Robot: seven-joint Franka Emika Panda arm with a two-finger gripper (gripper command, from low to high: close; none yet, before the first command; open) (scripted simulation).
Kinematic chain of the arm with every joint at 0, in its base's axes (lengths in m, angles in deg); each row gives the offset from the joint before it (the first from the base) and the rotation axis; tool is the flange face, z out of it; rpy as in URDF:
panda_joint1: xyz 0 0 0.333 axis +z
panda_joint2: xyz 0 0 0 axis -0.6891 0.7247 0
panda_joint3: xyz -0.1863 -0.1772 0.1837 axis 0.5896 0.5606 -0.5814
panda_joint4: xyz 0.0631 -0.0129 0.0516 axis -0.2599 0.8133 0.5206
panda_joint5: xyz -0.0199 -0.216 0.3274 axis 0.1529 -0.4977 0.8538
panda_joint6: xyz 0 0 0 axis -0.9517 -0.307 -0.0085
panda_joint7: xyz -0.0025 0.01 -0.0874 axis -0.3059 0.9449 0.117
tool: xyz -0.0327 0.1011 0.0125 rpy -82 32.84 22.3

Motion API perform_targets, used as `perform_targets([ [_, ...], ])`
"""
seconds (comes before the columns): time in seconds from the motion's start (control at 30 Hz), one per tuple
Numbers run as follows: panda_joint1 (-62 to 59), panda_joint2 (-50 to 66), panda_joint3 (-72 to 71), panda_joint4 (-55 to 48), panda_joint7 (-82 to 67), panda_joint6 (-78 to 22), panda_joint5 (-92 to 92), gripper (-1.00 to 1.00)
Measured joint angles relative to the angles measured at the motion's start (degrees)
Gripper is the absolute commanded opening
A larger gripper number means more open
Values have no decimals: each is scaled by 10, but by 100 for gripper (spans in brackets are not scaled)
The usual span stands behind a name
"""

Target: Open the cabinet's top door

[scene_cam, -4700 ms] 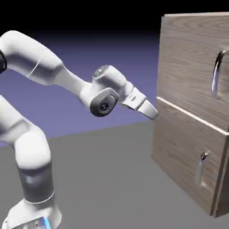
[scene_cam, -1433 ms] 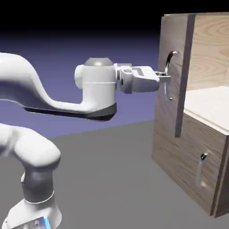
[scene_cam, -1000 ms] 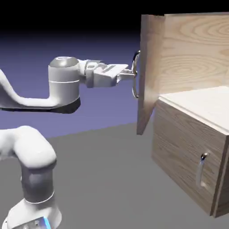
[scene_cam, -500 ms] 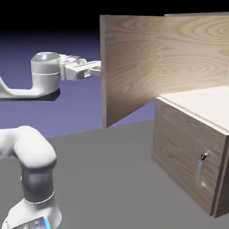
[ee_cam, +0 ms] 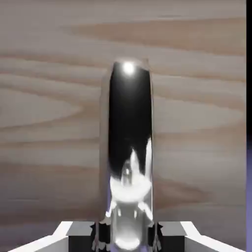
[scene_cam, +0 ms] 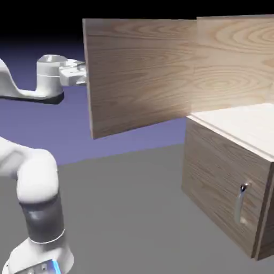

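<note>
**Top door swung wide, hand clamped on its handle**

Step in hand: the pull-open stroke, judged near its end. In the exterior view the top door (scene_cam: 136,75) stands swung far out from the cabinet (scene_cam: 225,187), so that its inner wood-grain face is what shows. The upper compartment lies exposed, with a pale shelf surface above the lower door.

Hand (scene_cam: 79,74): only the wrist and part of the hand body show in the exterior view, just at the door's free edge; the fingertips are hidden behind the panel. The hand view settles the grip. The curved silver bar handle (ee_cam: 129,147) runs straight ahead of the hand, large and dark with a bright glint at its far end, and it sits between the two grey fingertips (ee_cam: 101,235) at the bottom edge. The jaws stand closed tight on the bar. The door's outer face fills the rest of that view, directly beyond the hand.

Lower door (scene_cam: 225,198): shut, its small straight handle (scene_cam: 242,200) untouched, well apart from the hand.

Judgement on progress: the door appears open nearly to a right angle to the cabinet front, so the task reads as essentially met.

Next move, as I judge it: hold or ease off the pull rather than drag the panel further, since the arm is reaching well out to the side. If release is wanted, part the fingers first, then back straight away from the bar, so that the panel is not nudged back toward the cabinet.
</note>
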Motion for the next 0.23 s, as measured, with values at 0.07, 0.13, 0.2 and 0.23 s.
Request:
perform_targets([
  [0.07, -42, 11, -37, -37, 1, -29, 13, -100],
  [0.13, -83, 17, -73, -73, -1, -55, 24, -100],
  [0.2, -125, 20, -106, -108, -4, -79, 34, -100],
  [0.23, -145, 19, -122, -125, -6, -90, 39, -100],
])
